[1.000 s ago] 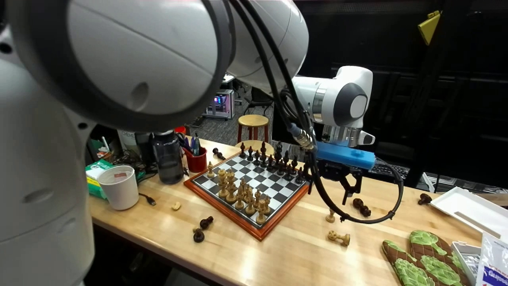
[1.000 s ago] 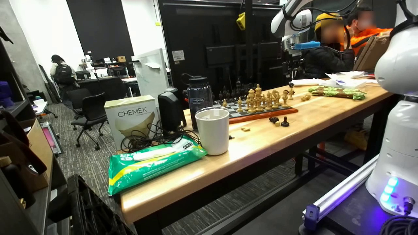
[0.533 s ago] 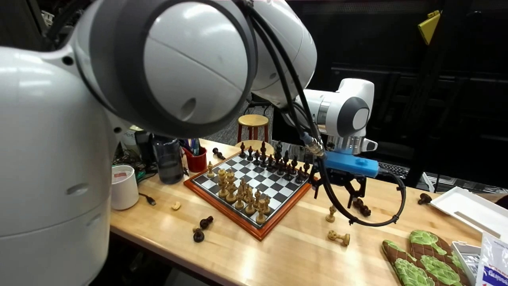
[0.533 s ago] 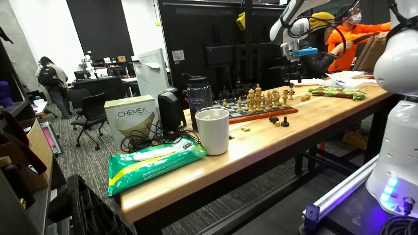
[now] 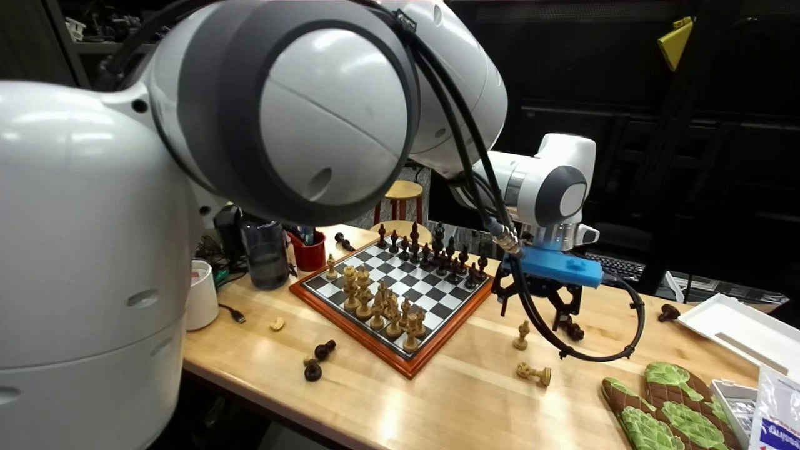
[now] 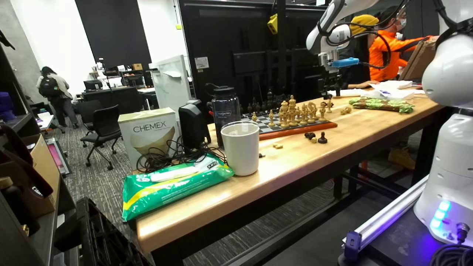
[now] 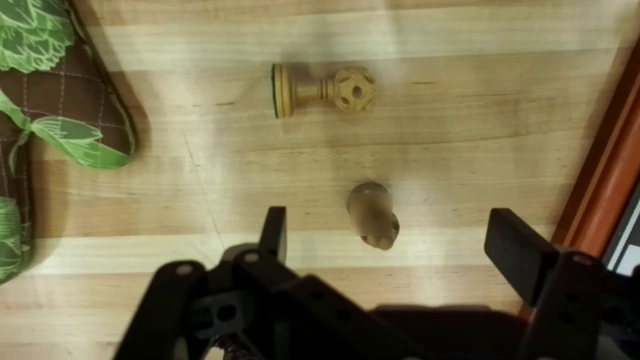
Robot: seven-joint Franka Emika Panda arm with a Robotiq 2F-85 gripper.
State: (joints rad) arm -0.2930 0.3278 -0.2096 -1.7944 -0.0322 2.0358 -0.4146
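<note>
The end effector [image 7: 389, 226] hung over the desk [image 7: 475, 165], its jaws spread wide. In the wrist view an upright pale chess piece [image 7: 373, 216] showed between the jaws, with a toppled pale piece [image 7: 325, 90] at its eleven o'clock and the chessboard [image 7: 607, 205] at its three.

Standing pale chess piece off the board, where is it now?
In the wrist view, the standing piece is right of centre, between the mitt at left and the board at right, below the fallen piece.
</note>
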